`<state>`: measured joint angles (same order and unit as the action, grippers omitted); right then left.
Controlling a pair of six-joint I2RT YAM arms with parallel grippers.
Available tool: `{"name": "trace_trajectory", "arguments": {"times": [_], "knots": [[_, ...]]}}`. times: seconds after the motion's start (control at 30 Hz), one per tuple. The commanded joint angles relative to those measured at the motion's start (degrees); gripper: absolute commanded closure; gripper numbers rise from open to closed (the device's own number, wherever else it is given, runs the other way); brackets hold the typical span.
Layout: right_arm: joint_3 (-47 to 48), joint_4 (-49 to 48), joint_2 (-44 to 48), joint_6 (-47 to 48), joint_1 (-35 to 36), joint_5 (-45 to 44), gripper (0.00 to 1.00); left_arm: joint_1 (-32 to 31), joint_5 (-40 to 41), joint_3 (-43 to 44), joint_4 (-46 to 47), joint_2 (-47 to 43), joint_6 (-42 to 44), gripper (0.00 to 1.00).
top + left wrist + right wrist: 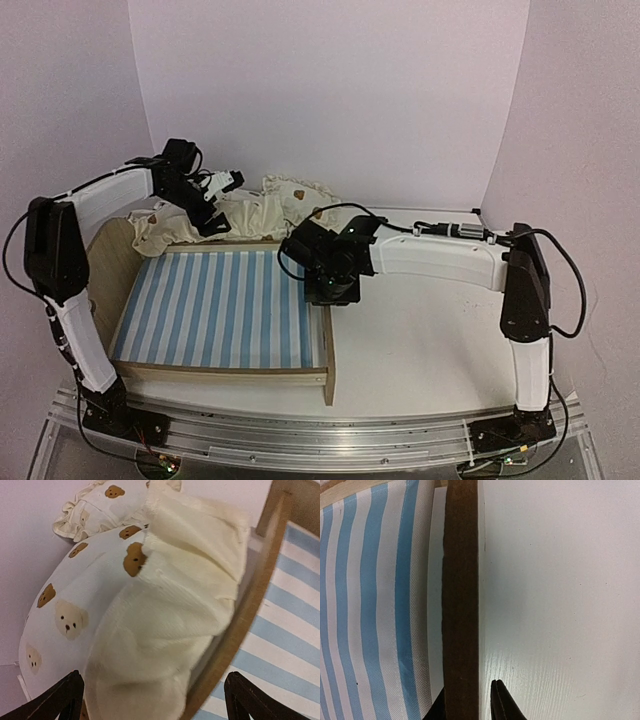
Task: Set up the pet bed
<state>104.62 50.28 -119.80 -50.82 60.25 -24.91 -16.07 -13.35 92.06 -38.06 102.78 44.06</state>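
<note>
The pet bed (215, 305) is a light-wood frame with a blue-and-white striped base, lying left of centre on the table. The cream bear-print bedding (270, 205) is heaped behind its far rail. My left gripper (212, 222) is open over that heap. In the left wrist view its gripper (157, 700) has one finger on each side of a plain cream fold (170, 630) draped at the wooden rail (250, 605), with bear-print cloth (75, 595) beside it. My right gripper (333, 295) is closed on the bed's right end board (461, 605), with a finger (502, 707) on its outer side.
The white table (560, 580) stretches right of the end board. Lilac walls close in the back and both sides (330, 90). A ruffled bear-print piece (95, 505) lies behind the heap near the back wall. The right arm's cable (450, 228) runs along the arm, above the table.
</note>
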Motion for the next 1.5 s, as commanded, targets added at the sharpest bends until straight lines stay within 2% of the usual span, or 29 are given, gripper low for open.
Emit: {"name": "trace_trajectory", "arguments": {"times": [0.0,0.07,0.17,0.23,0.33,0.37,0.67,0.8,1.07,1.33,1.47], "knots": [[-1.37,4.15,4.75,-2.95,-0.92,-3.16,0.78,0.08,8.19,12.69,0.36,9.78,2.28,0.0],[-1.92,4.13,5.48,-3.0,-0.88,-3.32,0.78,0.03,9.31,17.35,0.05,14.01,1.14,0.01],[-3.56,4.13,6.8,-3.39,-0.92,-4.08,0.78,-0.36,8.13,19.22,-1.68,17.1,1.73,0.1],[-4.81,4.16,7.87,-3.73,-0.97,-5.41,0.79,-0.81,7.61,18.23,-1.82,17.12,2.11,0.28],[-7.18,4.13,9.84,-4.31,-0.96,-7.85,0.81,-1.36,4.48,19.09,-2.51,15.71,1.22,0.85],[-8.0,4.13,10.52,-4.55,-0.95,-8.79,0.82,-1.52,3.6,19.93,-2.18,14.93,0.39,0.99],[-18.83,4.13,20.22,-9.89,-2.0,-18.64,0.91,-2.26,-3.04,34.04,9.98,4.76,-9.0,1.0],[-24.62,4.13,25.41,-11.06,-4.37,-19.87,0.94,-2.75,-4.86,36.97,16.82,0.32,-10.47,1.0],[-31.3,4.13,33.19,-8.92,-12.25,-19.92,0.99,-3.11,-12.75,46.28,23.17,-2.11,-16.6,1.0],[-26.24,3.66,30.55,-3.11,-16.29,-20.56,1.0,-3.57,-20.26,41.74,22.96,-4.6,-24.25,1.0],[-23.32,0.08,27.6,6.01,-16.59,-16.56,1.0,-4.7,-22.29,38.98,21.26,-5.75,-27.55,1.0]]}}
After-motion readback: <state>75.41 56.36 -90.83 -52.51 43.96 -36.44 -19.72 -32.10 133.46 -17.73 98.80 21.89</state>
